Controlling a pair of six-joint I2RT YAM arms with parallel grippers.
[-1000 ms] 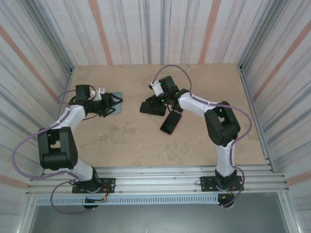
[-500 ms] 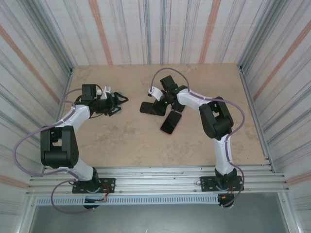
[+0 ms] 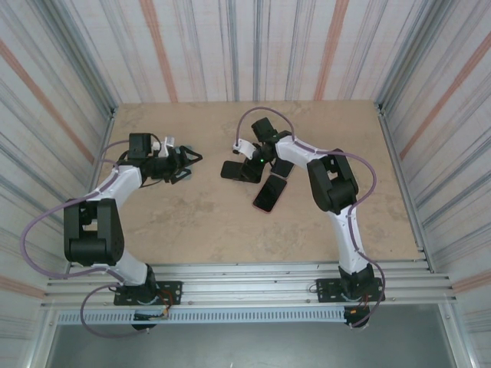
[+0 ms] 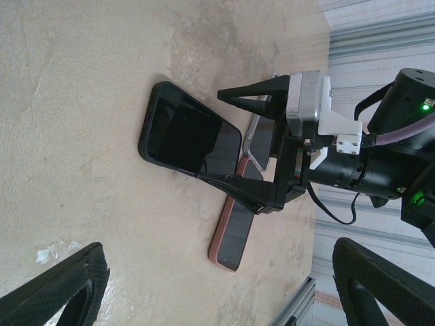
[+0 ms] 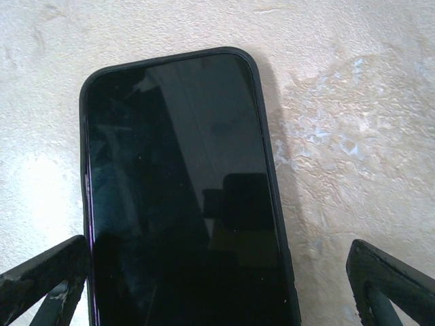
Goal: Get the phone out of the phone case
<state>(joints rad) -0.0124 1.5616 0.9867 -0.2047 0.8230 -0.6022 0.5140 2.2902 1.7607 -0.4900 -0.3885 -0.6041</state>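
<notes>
Black-cased rectangular phone lies near the counter centre, under the right end effector, whose spread jaws straddle its long axis; left end effector, also spread, stands farther off.

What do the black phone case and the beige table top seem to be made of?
Black phone case: probably matte rubber or soft plastic; its rounded rim shows no shine. Beige table top: mottled, stone-like pattern with a dull finish, perhaps laminate or real stone.
</notes>
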